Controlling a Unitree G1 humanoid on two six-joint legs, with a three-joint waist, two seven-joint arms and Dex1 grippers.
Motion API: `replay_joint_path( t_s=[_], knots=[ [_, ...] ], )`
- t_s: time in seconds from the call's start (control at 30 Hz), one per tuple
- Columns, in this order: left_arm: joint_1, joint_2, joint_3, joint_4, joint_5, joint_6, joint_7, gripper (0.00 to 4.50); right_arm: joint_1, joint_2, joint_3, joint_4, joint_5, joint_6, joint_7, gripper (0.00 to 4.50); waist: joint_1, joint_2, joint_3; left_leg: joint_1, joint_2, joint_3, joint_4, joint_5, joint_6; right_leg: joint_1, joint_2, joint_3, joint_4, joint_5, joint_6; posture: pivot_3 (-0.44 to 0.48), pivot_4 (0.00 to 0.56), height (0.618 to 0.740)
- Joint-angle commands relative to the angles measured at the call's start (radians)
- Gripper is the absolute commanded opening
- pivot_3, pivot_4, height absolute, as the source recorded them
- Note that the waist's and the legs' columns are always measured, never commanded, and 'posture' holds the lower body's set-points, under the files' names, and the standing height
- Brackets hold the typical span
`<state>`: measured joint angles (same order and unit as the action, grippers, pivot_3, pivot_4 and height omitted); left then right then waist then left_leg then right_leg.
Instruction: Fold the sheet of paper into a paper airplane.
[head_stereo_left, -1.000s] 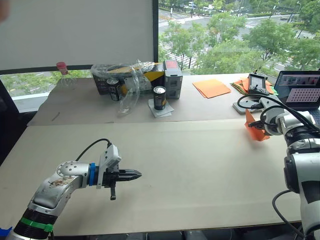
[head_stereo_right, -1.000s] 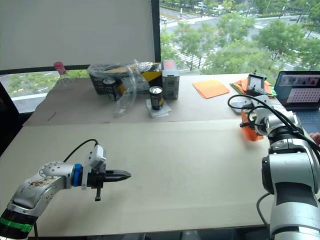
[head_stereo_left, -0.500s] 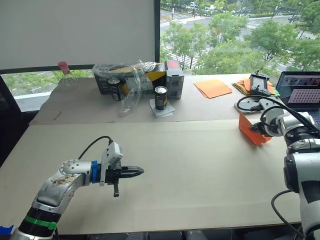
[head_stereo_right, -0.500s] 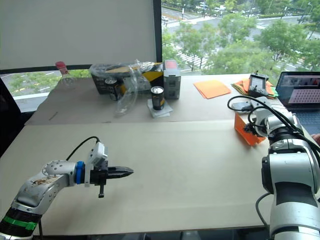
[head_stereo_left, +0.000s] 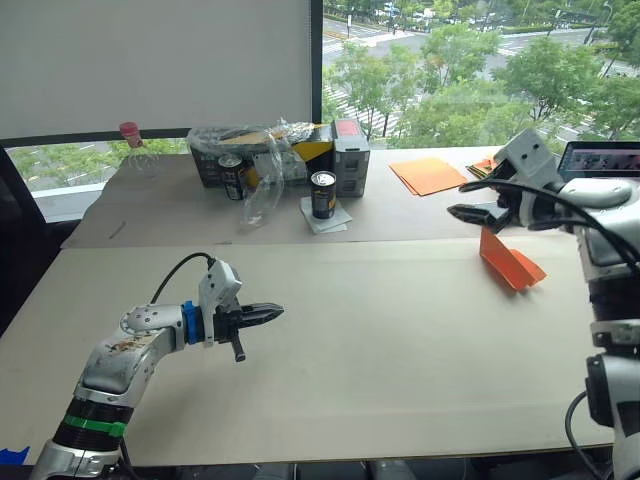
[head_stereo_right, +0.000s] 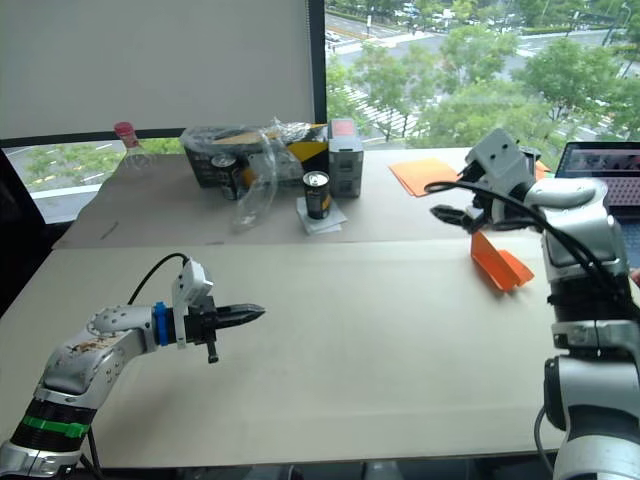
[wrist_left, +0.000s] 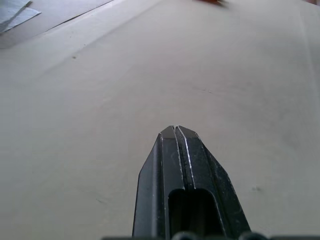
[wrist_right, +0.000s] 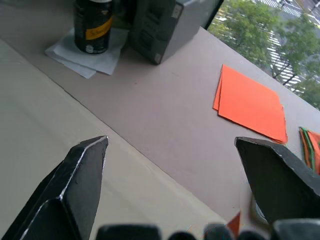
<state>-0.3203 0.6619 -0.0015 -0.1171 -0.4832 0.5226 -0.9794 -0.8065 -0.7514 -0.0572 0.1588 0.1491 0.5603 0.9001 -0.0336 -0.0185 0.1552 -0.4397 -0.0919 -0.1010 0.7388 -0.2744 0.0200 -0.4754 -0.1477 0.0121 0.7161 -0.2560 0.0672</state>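
Observation:
The sheet of paper lies folded into a narrow, bright orange wedge, the paper airplane (head_stereo_left: 510, 262), at the right side of the pale table (head_stereo_left: 400, 340). Nothing is touching it. My right gripper (head_stereo_left: 468, 212) hovers above the table, just left of and behind the airplane. It is open, its two black fingers (wrist_right: 82, 165) spread wide with nothing between them. My left gripper (head_stereo_left: 268, 314) is shut and empty. It is held low over the table's front left part, pointing right, far from the airplane.
A flat stack of orange sheets (head_stereo_left: 425, 175) lies at the back right, with a multicoloured paper bundle (head_stereo_left: 484, 166) and a laptop (head_stereo_left: 605, 160) beside it. A black can (head_stereo_left: 321, 195) on a napkin, a grey box (head_stereo_left: 348, 158), a plastic-wrapped basket (head_stereo_left: 250, 152) and a pink-capped bottle (head_stereo_left: 130, 146) line the back.
My right gripper has opened and let go of the paper airplane, then risen and swung left and back. The airplane now rests on the table. My left gripper stays shut.

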Motion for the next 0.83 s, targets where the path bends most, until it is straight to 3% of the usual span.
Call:
replay_joint_path(
  t_s=[0.03,0.17,0.23,0.37,0.83],
  knots=[
    [-0.011,-0.007,0.035,-0.017,0.013,-0.028,0.037,0.0,0.123,0.013,-0.098,-0.268,0.086,-0.011,-0.031,4.49,0.008,0.0,0.0,0.0,0.0,0.0,0.001,0.0,0.0,0.0,0.0,0.0,0.0,0.0,0.0,0.0,0.15,0.67],
    [0.017,-0.021,0.022,-0.036,0.034,-0.044,0.063,0.0,0.284,0.097,-0.143,-0.439,0.298,0.137,-0.019,4.49,0.022,0.0,0.0,-0.001,-0.001,0.0,0.006,-0.001,0.002,0.001,0.0,0.001,0.001,0.0,0.0,0.0,0.15,0.67],
    [0.052,-0.034,-0.014,-0.05,0.06,-0.065,0.068,0.0,0.417,0.155,-0.084,-0.506,0.291,0.13,-0.06,4.49,0.022,0.0,0.0,0.0,-0.001,-0.001,0.007,-0.001,0.002,0.002,0.0,0.0,0.001,0.0,0.0,0.0,0.15,0.67],
    [0.085,-0.084,-0.045,-0.082,0.071,-0.058,0.106,0.0,0.557,0.218,0.036,-0.535,0.2,0.033,-0.123,4.49,0.022,-0.001,-0.001,0.0,-0.002,-0.001,0.007,-0.001,0.002,0.002,-0.001,0.001,0.001,0.0,0.0,0.0,0.15,0.67],
    [0.125,-0.18,-0.068,-0.081,0.116,-0.072,0.194,0.0,0.653,0.33,0.087,-0.505,0.101,-0.107,-0.291,4.49,0.021,-0.001,-0.001,0.0,-0.002,-0.002,0.009,-0.001,0.001,0.003,0.0,0.0,0.002,0.001,0.001,0.0,0.15,0.67]
  ],
)
